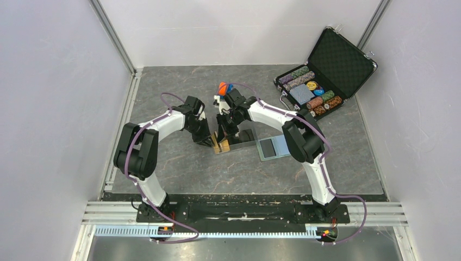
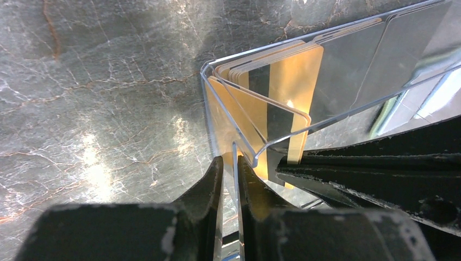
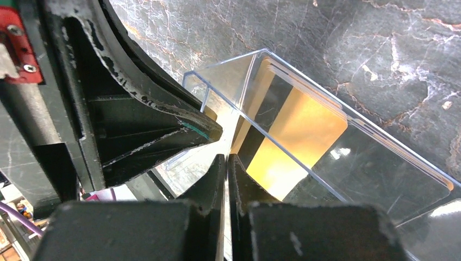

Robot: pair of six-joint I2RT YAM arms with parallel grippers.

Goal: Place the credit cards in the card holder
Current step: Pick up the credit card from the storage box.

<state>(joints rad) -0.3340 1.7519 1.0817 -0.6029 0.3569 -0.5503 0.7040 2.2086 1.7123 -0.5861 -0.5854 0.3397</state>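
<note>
Two claws meet at the clear tray (image 1: 240,138) in the middle of the table (image 1: 179,168), so look there first. Your L claw (image 2: 232,166) is squeezed tight on the tray's thin end wall, w/ the clear plastic running right btwn its two fingers (image 2: 209,187). Your R claw (image 3: 225,162) is pressed nearly flat too, w/ only a thin slit left btwn its fingers (image 3: 244,187); its tips sit at the tray, just beside the cards; you can't tell from the pics if that slit has a card in it or just plastic.

The credit cards (image 2: 291,76) lie flat inside the tray, packed close together at the end by the L claw; they are gold w/ a black stripe; in the R wrist cam the pack rests along the tray's long wall. From the top cam you only see them as a small gold patch btwn the two claws.

The card holder (image 1: 273,147) lies flat on the table just to the R of the tray, pale side up, under the R arm's elbow; you can't tell if it touches the tray.

Farther back on the R, a black chip case (image 1: 326,70) sits w/ its lid up and rows of chips inside; an orange-and-blue toy car (image 1: 224,87) sits behind the R claw, partly hidden by the arm.
</note>
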